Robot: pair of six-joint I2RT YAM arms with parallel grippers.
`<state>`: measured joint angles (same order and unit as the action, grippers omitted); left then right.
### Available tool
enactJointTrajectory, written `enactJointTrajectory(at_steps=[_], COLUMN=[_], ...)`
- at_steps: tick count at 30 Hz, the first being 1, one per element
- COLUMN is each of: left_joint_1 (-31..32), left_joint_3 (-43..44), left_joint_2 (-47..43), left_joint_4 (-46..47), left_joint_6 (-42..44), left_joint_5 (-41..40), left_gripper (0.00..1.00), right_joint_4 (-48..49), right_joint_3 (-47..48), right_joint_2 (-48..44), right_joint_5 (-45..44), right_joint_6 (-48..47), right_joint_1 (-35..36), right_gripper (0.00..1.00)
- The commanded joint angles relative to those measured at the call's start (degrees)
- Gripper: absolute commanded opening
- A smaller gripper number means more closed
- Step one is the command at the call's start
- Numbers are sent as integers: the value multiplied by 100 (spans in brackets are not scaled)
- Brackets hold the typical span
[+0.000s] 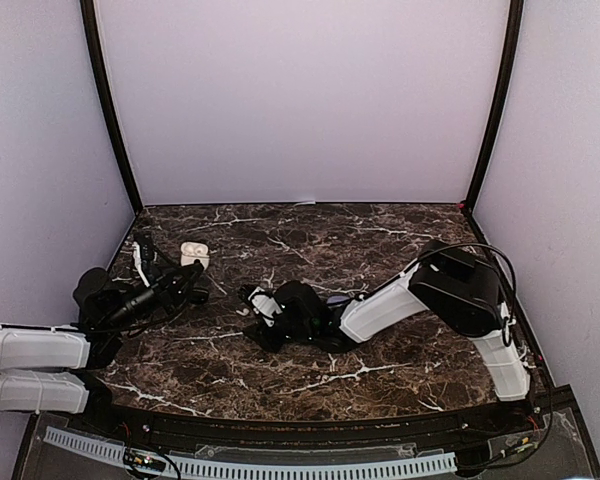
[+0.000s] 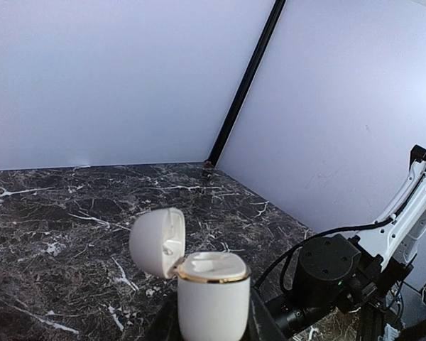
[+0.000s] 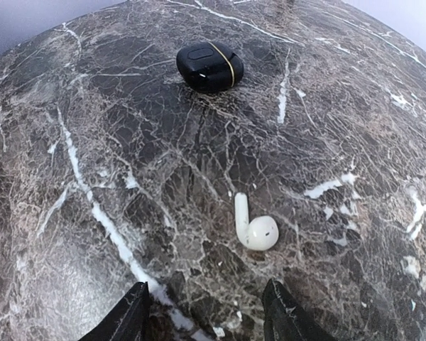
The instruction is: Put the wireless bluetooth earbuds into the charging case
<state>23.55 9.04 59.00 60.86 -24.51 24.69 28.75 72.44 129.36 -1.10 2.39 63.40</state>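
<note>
A white charging case (image 2: 213, 302) with a gold rim stands upright between my left gripper's (image 2: 213, 330) dark fingers, its lid (image 2: 156, 241) hinged open to the left. I cannot tell whether an earbud sits in it. In the top view the case (image 1: 194, 254) is at the table's left rear, at the left gripper's (image 1: 187, 278) tip. One white stemmed earbud (image 3: 254, 229) lies on the marble just ahead of my right gripper (image 3: 209, 320), slightly right of its centre line. The right gripper is open and empty, low over the table's middle (image 1: 252, 298).
A closed black case (image 3: 209, 67) with a gold seam lies on the marble beyond the earbud. The right arm's black wrist (image 2: 326, 273) shows close to the white case's right. Walls enclose the marble table (image 1: 380, 380) at back and sides.
</note>
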Motion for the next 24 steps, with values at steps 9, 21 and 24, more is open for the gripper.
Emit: enactJointTrajectory(at_steps=[9,21,24], left_joint_1=[-48,-44,-44], left_joint_3=[-190,-190,-181], left_joint_2=[-422,-473,-494], left_joint_4=[-276,-296,-327], left_joint_6=[147,125,110], left_joint_5=[64,146,166], left_gripper=[18,18,18], right_joint_4=[-802,-1023,-1077], right_joint_3=[919,1273,1283], right_joint_2=[627,843,845], right_joint_5=[-187,162,212], right_joint_6=[-226,-385,-413], right_joint_1=[-220,-329,-340], right_gripper=[54,38,33])
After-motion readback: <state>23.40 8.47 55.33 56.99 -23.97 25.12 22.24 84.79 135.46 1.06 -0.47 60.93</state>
